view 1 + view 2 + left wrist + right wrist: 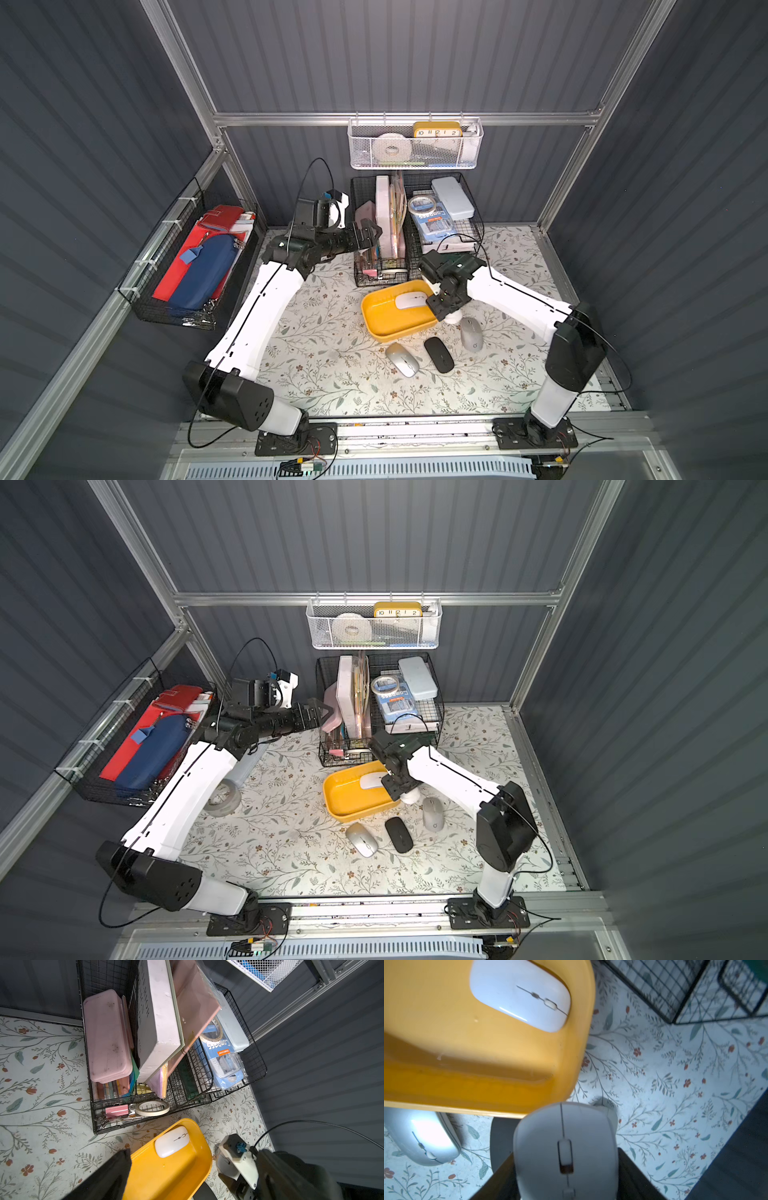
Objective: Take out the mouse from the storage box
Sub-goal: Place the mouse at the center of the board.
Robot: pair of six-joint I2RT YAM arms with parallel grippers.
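The mustard-yellow storage box (380,328) (345,802) (467,1059) lies mid-table, and a flat white mouse (410,300) (172,1141) (520,994) rests in its far right corner. My right gripper (442,305) (564,1167) is shut on a second white mouse (454,319) (564,1147) with a scroll wheel. It holds this mouse just outside the box's near right corner, above the table. My left gripper (369,235) (322,712) stands open and empty, raised beside the black wire basket (380,266). Both of its dark fingers (108,1176) show in the left wrist view.
Three mice lie on the floral mat in front of the box: silver (402,359), black (439,354) and grey (471,333). A second wire basket (469,224) stands behind, a white mesh basket (415,145) hangs above, and a side basket (187,266) is at the left. A tape roll (222,798) lies under the left arm.
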